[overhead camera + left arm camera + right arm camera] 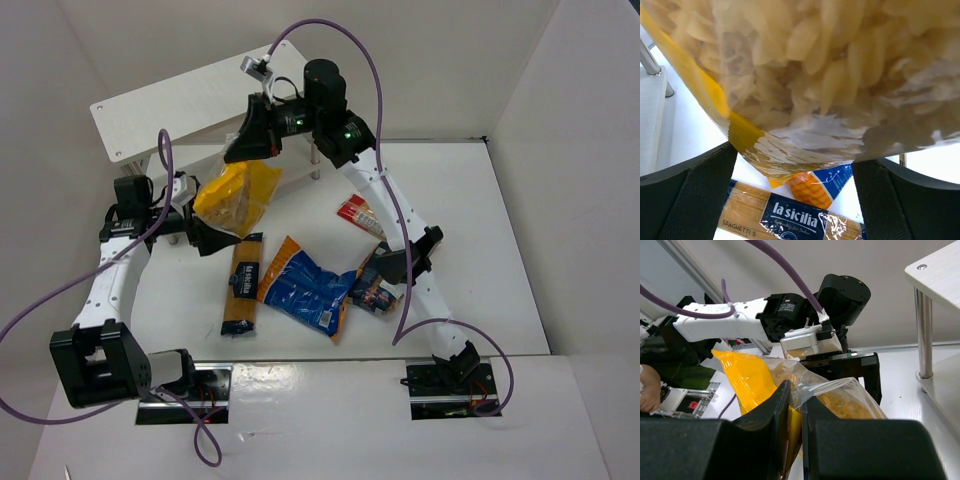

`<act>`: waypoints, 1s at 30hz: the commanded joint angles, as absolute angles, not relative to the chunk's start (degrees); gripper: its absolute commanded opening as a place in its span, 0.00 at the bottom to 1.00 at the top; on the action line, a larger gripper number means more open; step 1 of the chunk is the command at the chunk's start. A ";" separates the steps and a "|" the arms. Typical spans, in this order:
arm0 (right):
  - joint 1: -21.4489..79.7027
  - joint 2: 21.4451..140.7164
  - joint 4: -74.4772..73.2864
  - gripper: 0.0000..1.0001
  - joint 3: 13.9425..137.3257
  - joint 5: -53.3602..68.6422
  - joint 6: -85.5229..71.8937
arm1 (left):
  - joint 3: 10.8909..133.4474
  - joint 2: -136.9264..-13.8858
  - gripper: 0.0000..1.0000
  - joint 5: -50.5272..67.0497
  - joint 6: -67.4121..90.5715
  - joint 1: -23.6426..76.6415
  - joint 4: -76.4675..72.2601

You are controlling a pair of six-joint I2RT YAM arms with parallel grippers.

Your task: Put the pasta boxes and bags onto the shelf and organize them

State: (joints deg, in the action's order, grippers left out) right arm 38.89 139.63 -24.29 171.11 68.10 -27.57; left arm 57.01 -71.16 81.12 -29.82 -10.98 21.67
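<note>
While the right gripper (795,400) holds the yellow-and-clear plastic bag of short pasta (237,198) by its top, jaws closed tight on the film, the bag hangs over the white table (480,250), just in front of the white two-tier shelf with silver legs (170,110). The left gripper (792,155) is spread wide, fingers either side of the bag's bottom edge.

Top view: right gripper (243,152) covers the top end of the yellow-and-clear bag (235,200); the bag's low end hides only one fingertip of the left gripper (205,236). Right arm (385,195) crosses the dark blue box (372,292) near the right edge, print unreadable, and overlaps the slim red-clear packet (355,212). Shelf (170,110) at the far-left corner: lower tier mostly under the top board. Left wrist: bag cut off at top and both sides, spaghetti packet (790,220) cut by the bottom edge, blue crinkly bag (837,177) shows a corner only.
</note>
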 commanded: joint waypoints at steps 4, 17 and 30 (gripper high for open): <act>40.25 137.37 -20.91 0.00 175.25 66.36 -26.02 | 62.74 -73.48 0.73 89.12 -32.61 -10.63 22.76; 40.87 136.24 -28.55 0.00 174.73 62.67 -17.33 | 66.62 -73.40 0.00 87.10 -29.27 -11.16 23.29; 37.09 130.96 -36.29 0.00 167.88 54.15 -6.16 | 68.37 -70.22 0.00 97.28 -48.54 -27.32 43.73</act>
State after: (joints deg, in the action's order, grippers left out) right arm 39.68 136.49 -35.07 168.72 58.33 -10.44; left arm 64.51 -71.02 78.50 -34.87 -22.41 32.51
